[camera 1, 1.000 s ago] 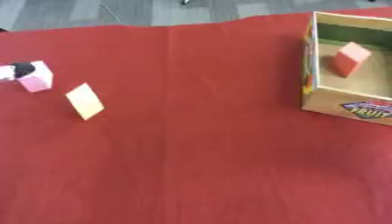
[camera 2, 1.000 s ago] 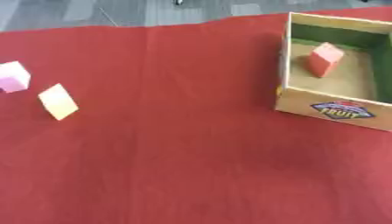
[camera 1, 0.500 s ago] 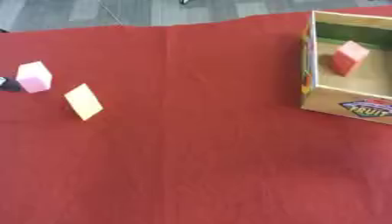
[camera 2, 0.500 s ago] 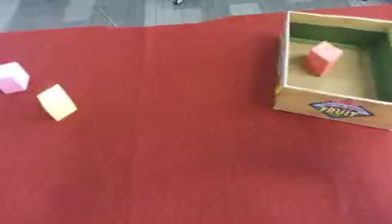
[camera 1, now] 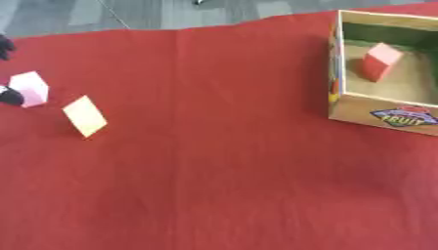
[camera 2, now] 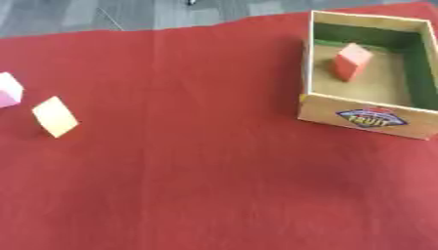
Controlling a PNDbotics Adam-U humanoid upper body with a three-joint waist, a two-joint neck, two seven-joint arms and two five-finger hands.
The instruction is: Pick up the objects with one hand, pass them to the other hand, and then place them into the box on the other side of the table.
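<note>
Starting at the far left edge of the left eye view, you can see only black bits of your left hand (camera 1: pixel 9 95): one dark tip right beside the pink block (camera 1: pixel 30 88), apparently touching its left side, and another dark bit higher up at the edge. So little of the hand shows that you cannot tell whether its fingers are apart, together, or closed on the block. Your right hand shows in neither view.

The pink block sits on the red cloth (camera 1: pixel 222 161) at the left side, with a pale top face and a pinker side. Just to its right and a little nearer to you stands the yellow block (camera 1: pixel 85 115), tilted, resting on one corner or edge with its broad pale face turned up toward you. The two blocks are near each other but apart.

Moving right, the middle of the cloth lies flat with a few soft creases, and its far edge meets a grey floor (camera 1: pixel 145 14).

At the far right stands the cardboard box (camera 2: pixel 366 117), open at the top, with a green inner wall and a fruit label on its near side. Inside it a red block (camera 2: pixel 351 61) rests on the box floor, toward the far left part, leaning slightly.
</note>
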